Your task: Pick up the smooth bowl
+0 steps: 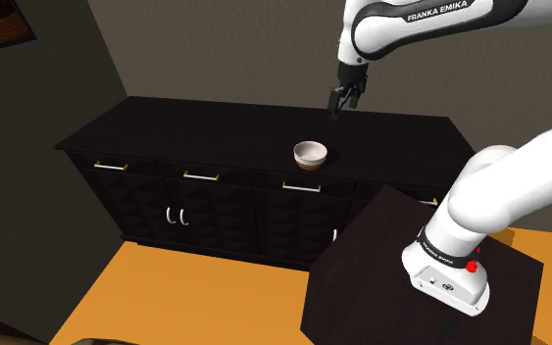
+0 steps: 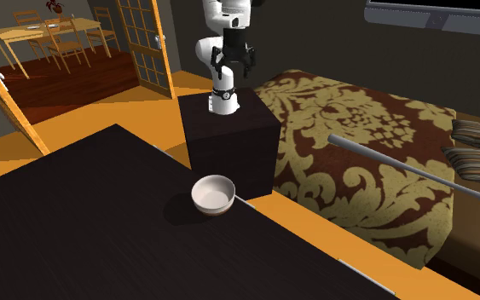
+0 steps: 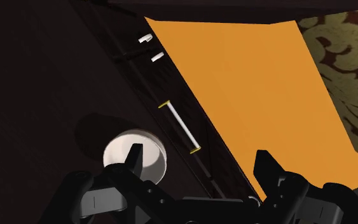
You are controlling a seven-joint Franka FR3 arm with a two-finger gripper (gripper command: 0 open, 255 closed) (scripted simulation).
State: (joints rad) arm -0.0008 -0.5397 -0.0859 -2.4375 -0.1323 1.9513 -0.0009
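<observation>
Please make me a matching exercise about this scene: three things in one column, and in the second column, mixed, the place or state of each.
Things:
1. bowl
2. gripper
3. grey rod

Places or states:
A. lying on the patterned bed
B. fingers open, in the air above the dark cabinet
C. standing upright on the cabinet top

Pairs: 1-C, 2-B, 3-A

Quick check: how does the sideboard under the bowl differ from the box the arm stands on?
The sideboard is wide, with drawers and pale handles; the stand is a plain, compact box. The sideboard carries the bowl; the stand carries the arm. Both are very dark with flat tops.
</observation>
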